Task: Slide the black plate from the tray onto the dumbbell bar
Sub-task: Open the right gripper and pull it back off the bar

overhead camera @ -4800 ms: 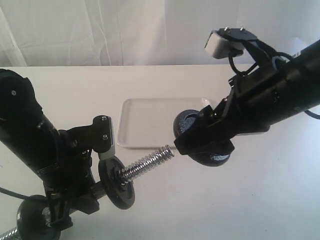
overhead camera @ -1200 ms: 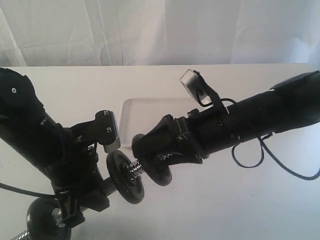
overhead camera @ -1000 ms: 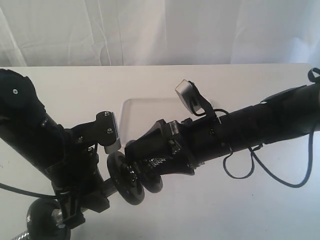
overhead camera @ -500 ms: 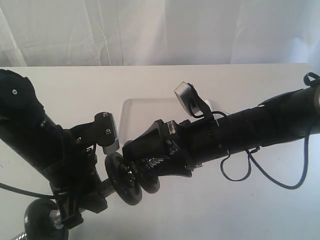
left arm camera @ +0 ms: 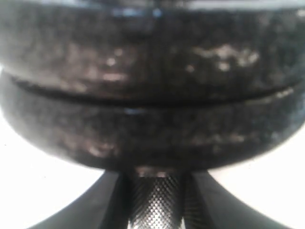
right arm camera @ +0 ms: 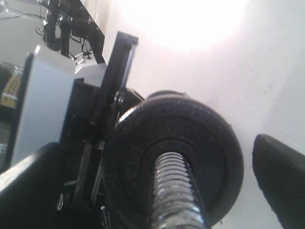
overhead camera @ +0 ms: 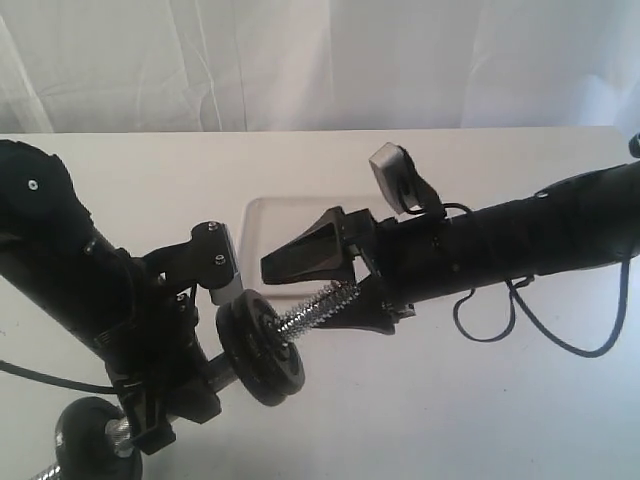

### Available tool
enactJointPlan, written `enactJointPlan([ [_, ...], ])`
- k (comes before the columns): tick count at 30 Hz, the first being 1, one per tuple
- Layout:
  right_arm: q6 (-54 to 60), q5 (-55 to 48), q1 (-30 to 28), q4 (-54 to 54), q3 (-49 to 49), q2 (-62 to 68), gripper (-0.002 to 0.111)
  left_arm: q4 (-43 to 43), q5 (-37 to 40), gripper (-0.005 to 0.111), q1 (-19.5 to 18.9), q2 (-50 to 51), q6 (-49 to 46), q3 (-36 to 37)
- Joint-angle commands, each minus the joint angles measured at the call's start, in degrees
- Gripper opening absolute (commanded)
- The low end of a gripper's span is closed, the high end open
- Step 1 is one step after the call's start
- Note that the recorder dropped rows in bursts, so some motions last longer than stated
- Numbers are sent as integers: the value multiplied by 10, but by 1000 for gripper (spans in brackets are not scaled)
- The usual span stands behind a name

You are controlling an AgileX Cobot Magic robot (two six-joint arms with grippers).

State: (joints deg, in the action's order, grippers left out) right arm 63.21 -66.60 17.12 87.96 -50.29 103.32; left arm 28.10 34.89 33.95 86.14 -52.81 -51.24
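Observation:
Two black plates point(overhead camera: 262, 346) sit pressed together on the dumbbell bar point(overhead camera: 316, 304), whose threaded end points toward the right arm. In the left wrist view the two discs point(left arm camera: 152, 95) fill the frame edge-on above the knurled bar point(left arm camera: 155, 205). My left gripper point(overhead camera: 190, 385) is shut on the bar just behind them. My right gripper point(overhead camera: 305, 295) is open, its fingers point(overhead camera: 300, 256) straddling the threaded end and clear of the plates. The right wrist view looks down the thread point(right arm camera: 174, 195) at the outer plate point(right arm camera: 200, 138). The white tray point(overhead camera: 268, 225) lies behind, holding nothing that I can see.
A third black plate point(overhead camera: 85, 430) sits on the bar's other end, low at the left behind the left arm. The right arm's cable point(overhead camera: 520, 310) droops over the white table point(overhead camera: 480, 420). A white curtain point(overhead camera: 320, 60) closes the back.
My right gripper has opened and drawn back along the bar toward the right, leaving the plate it carried against the first plate. The threaded end is exposed again.

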Motion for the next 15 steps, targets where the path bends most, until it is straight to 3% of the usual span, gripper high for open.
enactJointPlan([
  [1,-22,-14,-41,-20,-6,-5,105,65,7,0,0,-26,4,-15],
  [7,-55,-24,-107,-43,-17,-5,104,56,10,0,0,-26,0,-15],
  [9,-63,-34,-139,-51,-30,-5,97,32,16,0,0,-26,0,-15],
  [11,-80,-34,-168,-53,-43,-5,80,12,17,0,0,-26,0,-15],
  [12,-112,-34,-186,-51,-51,-5,59,0,16,0,0,-26,-4,-15],
  [13,-125,-34,-193,-51,-55,-5,48,0,16,0,0,-26,-15,-15],
  [14,-128,-34,-200,-46,-64,-8,19,0,14,0,0,-26,-34,-13],
  [15,-119,-34,-200,-46,-65,-13,4,0,11,0,0,-26,-49,-10],
])
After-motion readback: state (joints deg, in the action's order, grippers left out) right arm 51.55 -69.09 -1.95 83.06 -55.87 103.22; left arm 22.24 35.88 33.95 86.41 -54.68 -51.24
